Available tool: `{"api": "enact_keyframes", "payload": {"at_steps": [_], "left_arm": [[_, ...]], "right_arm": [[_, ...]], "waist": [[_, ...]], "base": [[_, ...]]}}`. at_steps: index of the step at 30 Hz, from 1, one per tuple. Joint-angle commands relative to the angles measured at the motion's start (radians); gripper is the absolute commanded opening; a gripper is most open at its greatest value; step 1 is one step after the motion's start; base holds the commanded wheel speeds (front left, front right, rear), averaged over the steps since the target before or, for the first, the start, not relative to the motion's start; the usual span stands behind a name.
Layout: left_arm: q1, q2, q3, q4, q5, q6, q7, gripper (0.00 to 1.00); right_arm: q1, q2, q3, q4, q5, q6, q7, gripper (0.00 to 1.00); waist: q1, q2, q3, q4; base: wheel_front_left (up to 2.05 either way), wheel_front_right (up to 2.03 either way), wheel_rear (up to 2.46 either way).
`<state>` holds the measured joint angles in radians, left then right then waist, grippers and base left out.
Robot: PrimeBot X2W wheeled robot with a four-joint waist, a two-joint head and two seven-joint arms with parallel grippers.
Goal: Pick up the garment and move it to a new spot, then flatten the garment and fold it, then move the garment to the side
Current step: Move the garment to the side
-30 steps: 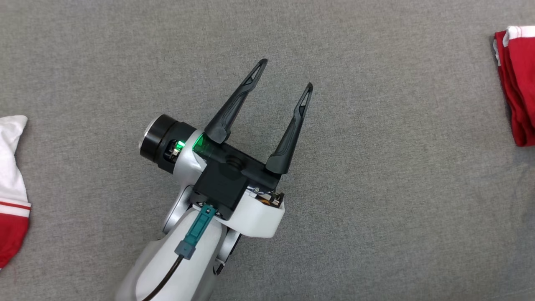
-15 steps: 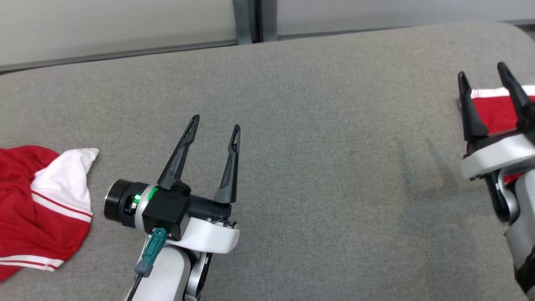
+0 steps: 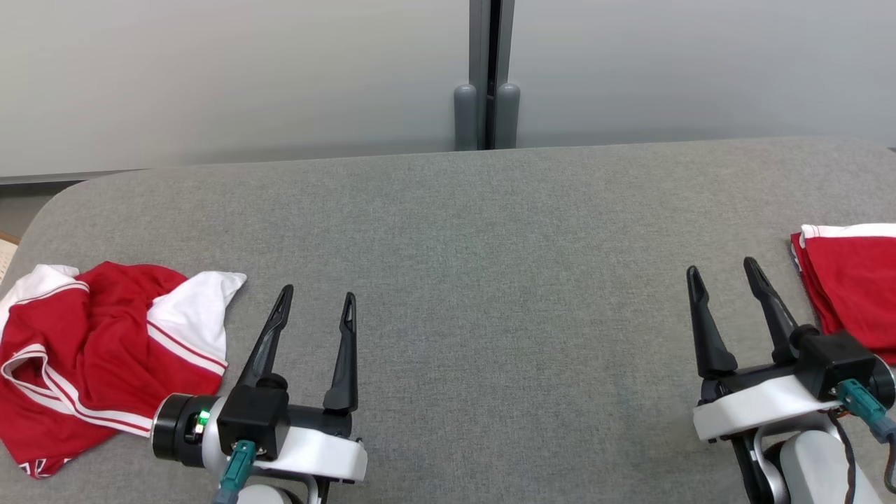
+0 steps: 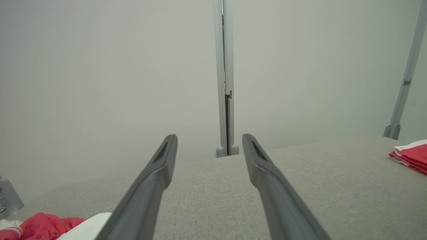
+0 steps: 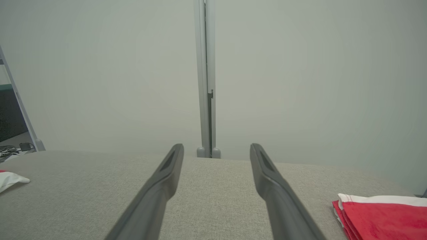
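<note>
We're looking across a wide grey fabric worktop (image 3: 490,231) with rounded far corners. Behind it stand pale grey wall panels (image 3: 210,70), softly and evenly lit. A dark vertical post (image 3: 488,63) splits them and ends in two rounded feet (image 3: 483,112) at the worktop's back edge. From the left wrist we catch a slanted metal strut (image 4: 403,83) rising at the right.

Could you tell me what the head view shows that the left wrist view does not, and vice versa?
The head view adds the right gripper, open, beside the folded garment. The left wrist view adds a slanted metal post at far right, beyond the table. Both share the open left gripper, the crumpled garment, the folded garment, the table and the wall seam.
</note>
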<state>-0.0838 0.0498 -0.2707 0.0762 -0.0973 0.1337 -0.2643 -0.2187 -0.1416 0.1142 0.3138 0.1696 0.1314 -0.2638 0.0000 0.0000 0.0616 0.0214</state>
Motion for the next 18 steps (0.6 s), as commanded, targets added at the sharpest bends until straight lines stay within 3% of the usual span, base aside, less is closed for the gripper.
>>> {"api": "enact_keyframes", "payload": {"at_steps": [1, 18], "left_arm": [[0.016, 0.003, 0.009, 0.006, -0.001, 0.01, 0.0, 1.0], [0.045, 0.003, -0.007, 0.031, -0.024, 0.035, 0.0, 1.0]], "right_arm": [[0.02, 0.008, -0.003, -0.009, -0.015, -0.001, -0.001, 1.0], [0.092, 0.073, -0.028, -0.034, -0.032, -0.001, -0.001, 1.0]], "waist": [[0.0, 0.0, -0.011, 0.008], [0.0, 0.0, -0.039, 0.015]], "base": [[0.0, 0.0, 0.0], [0.0, 0.0, 0.0]]}}
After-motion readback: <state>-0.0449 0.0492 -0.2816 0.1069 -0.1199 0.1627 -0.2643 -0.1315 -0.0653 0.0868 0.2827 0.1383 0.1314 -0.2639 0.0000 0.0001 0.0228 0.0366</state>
